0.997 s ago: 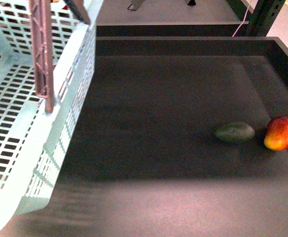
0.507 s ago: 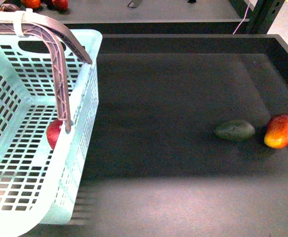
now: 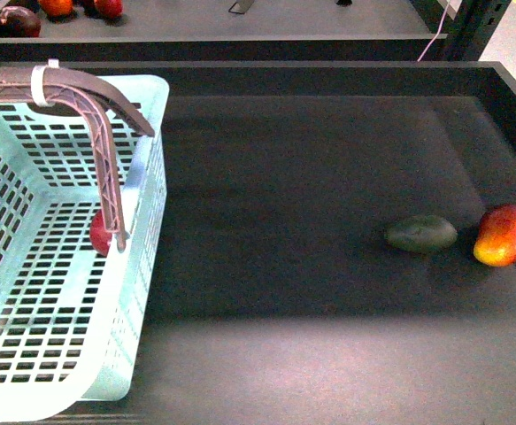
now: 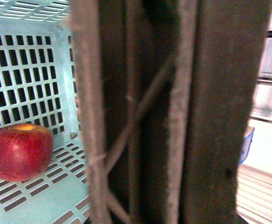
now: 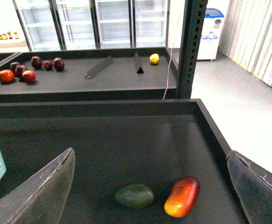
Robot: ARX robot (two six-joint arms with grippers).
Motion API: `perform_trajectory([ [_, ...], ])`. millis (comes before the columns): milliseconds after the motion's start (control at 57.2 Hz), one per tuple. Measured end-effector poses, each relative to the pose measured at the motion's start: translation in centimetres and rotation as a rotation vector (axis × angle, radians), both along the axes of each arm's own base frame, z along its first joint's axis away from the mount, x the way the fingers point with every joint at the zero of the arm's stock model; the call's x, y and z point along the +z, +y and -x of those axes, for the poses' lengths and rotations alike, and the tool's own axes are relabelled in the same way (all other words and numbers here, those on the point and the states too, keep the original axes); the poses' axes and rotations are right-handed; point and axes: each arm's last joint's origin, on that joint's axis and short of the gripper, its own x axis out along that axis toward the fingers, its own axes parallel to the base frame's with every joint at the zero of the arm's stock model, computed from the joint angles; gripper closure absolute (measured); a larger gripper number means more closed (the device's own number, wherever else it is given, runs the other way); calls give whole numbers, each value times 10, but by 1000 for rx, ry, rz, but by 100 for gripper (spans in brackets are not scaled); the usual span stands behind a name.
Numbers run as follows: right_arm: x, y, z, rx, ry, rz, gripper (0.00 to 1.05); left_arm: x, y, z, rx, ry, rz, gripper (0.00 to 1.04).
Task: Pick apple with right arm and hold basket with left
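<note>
Dark tray (image 3: 328, 177): apple (image 4: 19, 151) clear only from left wrist; right end effector (image 5: 149, 186) spread.

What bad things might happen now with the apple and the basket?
1. The apple lies loose on the slotted floor of the basket; a tilt might send it rolling around.
2. The basket sits at the table's front-left corner, so a shove on its brown handle might push it off.
3. The right pincer is wide open above the green fruit and red-yellow fruit, and might grab the wrong one.

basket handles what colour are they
Brown, with a lattice pattern, against the pale mint-green basket. The handles show best in the front view.
</note>
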Motion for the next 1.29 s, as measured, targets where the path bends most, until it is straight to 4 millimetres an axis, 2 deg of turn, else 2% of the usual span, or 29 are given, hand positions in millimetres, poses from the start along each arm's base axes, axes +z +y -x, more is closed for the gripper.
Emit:
perform_trajectory([
  [175,0,0,0,0,0,0,9,-9,0,4,-1,40,-6,90],
  [332,0,0,0,0,0,0,9,-8,-1,6,-8,57,1,68],
  [367,0,0,0,0,-1,0,9,-6,-1,8,-9,64,1,59],
  [455,0,0,0,0,-1,0,9,1,-2,11,-4,69,-2,45],
  [577,0,0,0,0,0,0,9,22,-1,30,52,81,0,14],
  [647,0,0,0,0,-1,0,9,29,-2,36,58,71,7,6],
  [840,0,0,0,0,-1,0,9,68,-18,62,49,-9,23,7],
  [1032,0,0,0,0,0,0,9,68,-20,64,27,-22,21,8],
  [1085,0,0,0,1,-1,0,9,57,-18,66,-155,-198,-144,19],
  [1137,0,0,0,0,0,0,9,46,-15,83,-318,-362,-531,33],
  [1155,0,0,0,0,0,0,9,46,-14,89,-362,-399,-711,39],
  [1259,0,0,0,0,-1,0,9,53,-9,113,-460,-443,-1244,64],
  [1294,0,0,0,0,-1,0,9,50,-4,118,-494,-439,-1314,71],
])
